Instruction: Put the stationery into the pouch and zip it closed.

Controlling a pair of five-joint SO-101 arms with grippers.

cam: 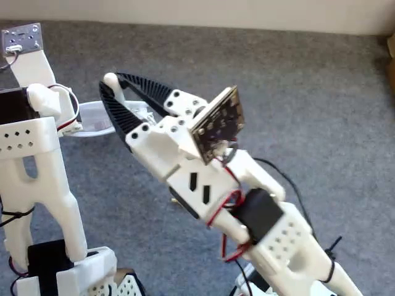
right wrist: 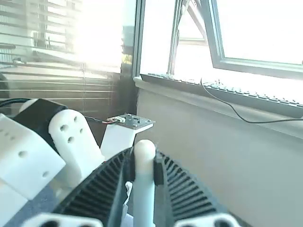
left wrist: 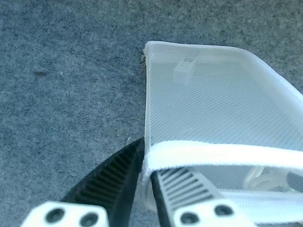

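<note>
Well, pouch (left wrist: 213, 104) rim in left claw (left wrist: 145, 161).

Pouch (left wrist: 213, 104) cut off by frame edge; contents indistinct through mesh. White stick (right wrist: 143, 175) lower end cut off.

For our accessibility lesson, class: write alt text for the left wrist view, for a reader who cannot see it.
The left claw is shut on the banded edge of a white mesh pouch, with grey carpet beneath.
</note>
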